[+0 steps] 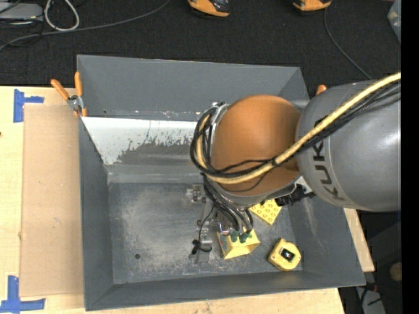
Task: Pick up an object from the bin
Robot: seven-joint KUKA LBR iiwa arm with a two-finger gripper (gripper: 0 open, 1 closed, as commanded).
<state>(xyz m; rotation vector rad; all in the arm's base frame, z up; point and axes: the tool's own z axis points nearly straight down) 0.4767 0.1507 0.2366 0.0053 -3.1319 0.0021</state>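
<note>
The grey bin (141, 224) has a bare, scratched floor on its left side, with nothing lying there. All the small things are down in the near right part of the bin.

Going right, you come to the fingers (204, 239). They hang low over the floor, close to the near wall. Dark wires (219, 216) hang in front of them, so I cannot tell if they are spread or pressed together, and I cannot see anything pinched between them.

Just beside them on the right is a yellow block (237, 244) with the little green ends of the robot's black hoses over it. It is the closest thing to the fingers. It sits a bit tilted on the floor. I cannot tell if it touches them.

A little higher and further right lies a flat yellow piece (267, 212) with dark dots, partly tucked under the robot. Lower right, apart from the block, sits a small yellow and black thing (285, 255) with rounded corners.

Above all of this is the big round orange cover (252, 142), and to its right is the fat grey arm (357, 156).
</note>
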